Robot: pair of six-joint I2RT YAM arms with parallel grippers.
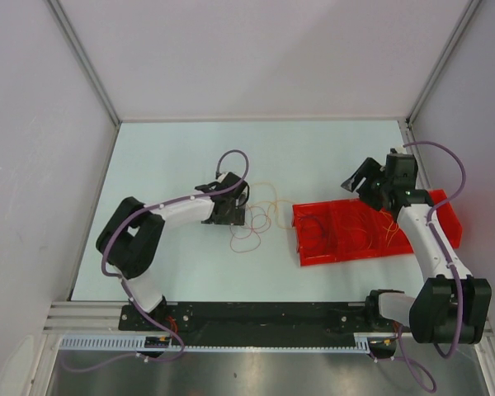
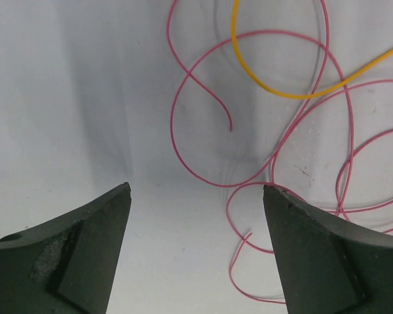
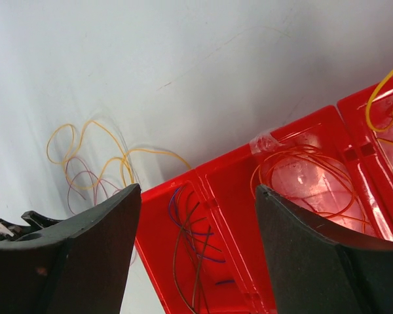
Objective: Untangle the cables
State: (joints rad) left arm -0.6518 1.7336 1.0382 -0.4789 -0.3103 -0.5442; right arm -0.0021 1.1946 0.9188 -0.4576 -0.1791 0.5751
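The loose cables (image 1: 254, 221) lie tangled on the white table, thin red and yellow loops. My left gripper (image 1: 233, 216) hangs just left of them, open. In the left wrist view, red cable (image 2: 173, 131) curls ahead of the open left gripper (image 2: 196, 196). One red loop passes by the right fingertip (image 2: 295, 222), and a yellow cable (image 2: 295, 97) arcs above. My right gripper (image 1: 359, 177) is open over the red tray (image 1: 313, 256). In the right wrist view the right gripper (image 3: 196, 193) holds nothing. Dark and purple cables (image 3: 183, 242) lie in the tray below it.
The red tray (image 3: 229, 170) has separate compartments: orange cables (image 3: 301, 154) in the middle one, yellow cables (image 3: 373, 104) further right. The table tangle (image 3: 150, 150) lies left of the tray. Grey walls enclose the table on three sides.
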